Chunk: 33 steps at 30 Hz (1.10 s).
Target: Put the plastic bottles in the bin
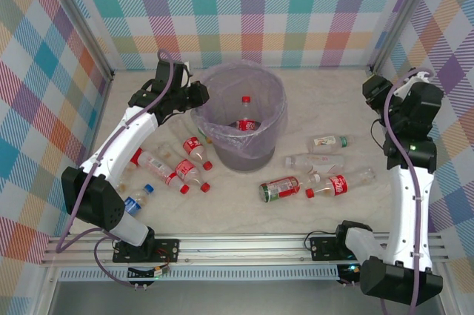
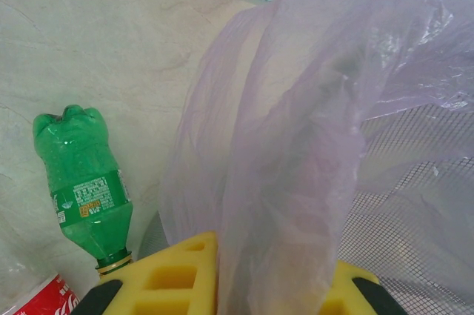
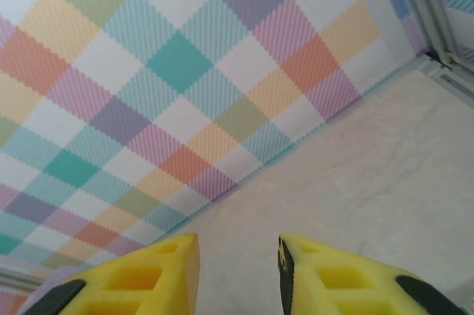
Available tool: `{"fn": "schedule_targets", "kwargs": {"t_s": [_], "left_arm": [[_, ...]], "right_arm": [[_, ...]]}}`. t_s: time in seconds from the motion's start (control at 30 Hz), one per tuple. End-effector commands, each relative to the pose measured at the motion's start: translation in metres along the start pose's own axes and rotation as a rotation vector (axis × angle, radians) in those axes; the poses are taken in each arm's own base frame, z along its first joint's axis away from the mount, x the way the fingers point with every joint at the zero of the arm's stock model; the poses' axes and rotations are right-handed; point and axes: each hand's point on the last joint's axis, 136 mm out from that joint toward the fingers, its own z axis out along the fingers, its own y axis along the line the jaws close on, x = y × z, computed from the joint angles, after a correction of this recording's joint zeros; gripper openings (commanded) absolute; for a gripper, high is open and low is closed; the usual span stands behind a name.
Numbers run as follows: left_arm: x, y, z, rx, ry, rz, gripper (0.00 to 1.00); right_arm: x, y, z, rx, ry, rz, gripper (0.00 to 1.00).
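Left arm (image 1: 122, 141) reaches forward from its base, elbow bent, wrist turned inward. Left gripper (image 1: 197, 95) slants down from the wrist. In the wrist view its yellow fingers (image 2: 170, 274) are closed, with the bin liner (image 2: 311, 107) pinched between them and rising straight ahead of the tips. Right arm (image 1: 409, 196) reaches far forward from its base, along the right side of the table. Right gripper (image 3: 238, 247) is raised and tilted up. Its jaws are parted by a narrow gap, with nothing between the pads.
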Motion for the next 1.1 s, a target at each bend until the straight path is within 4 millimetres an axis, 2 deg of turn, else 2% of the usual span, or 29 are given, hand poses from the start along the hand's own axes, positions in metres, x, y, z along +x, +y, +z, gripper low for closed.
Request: {"fn": "schedule_targets", "kwargs": {"t_s": [0.0,0.07,0.13,0.2,0.33,0.53,0.67,0.93,1.07], "left_arm": [[0.018,0.005,0.004,-0.011,0.062,-0.017,0.03],[0.018,0.004,0.003,-0.011,0.059,-0.011,0.03],[0.018,0.004,0.003,-0.011,0.058,-0.010,0.03],[0.019,0.004,0.003,-0.013,0.062,-0.009,0.03],[0.019,0.003,0.003,-0.013,0.062,-0.006,0.03],[0.020,0.003,0.003,-0.012,0.065,-0.003,0.03],[0.019,0.002,0.002,-0.012,0.060,0.002,0.03],[0.020,0.003,0.004,-0.017,0.063,0.006,0.04],[0.020,0.003,0.003,-0.018,0.062,0.008,0.04]], "right_arm": [[0.026,-0.016,-0.001,0.090,0.143,-0.009,0.42],[0.049,-0.042,0.006,0.175,0.212,0.026,0.54],[0.077,-0.069,0.018,0.227,0.310,0.102,0.71],[0.101,-0.095,0.032,0.273,0.376,0.184,0.82],[0.138,-0.134,0.058,0.343,0.441,0.336,0.98],[0.176,-0.170,0.089,0.412,0.466,0.495,0.99],[0.192,-0.187,0.107,0.445,0.498,0.503,0.99],[0.228,-0.187,0.122,0.477,0.585,0.492,0.99],[0.240,-0.190,0.126,0.496,0.603,0.485,0.99]]}}
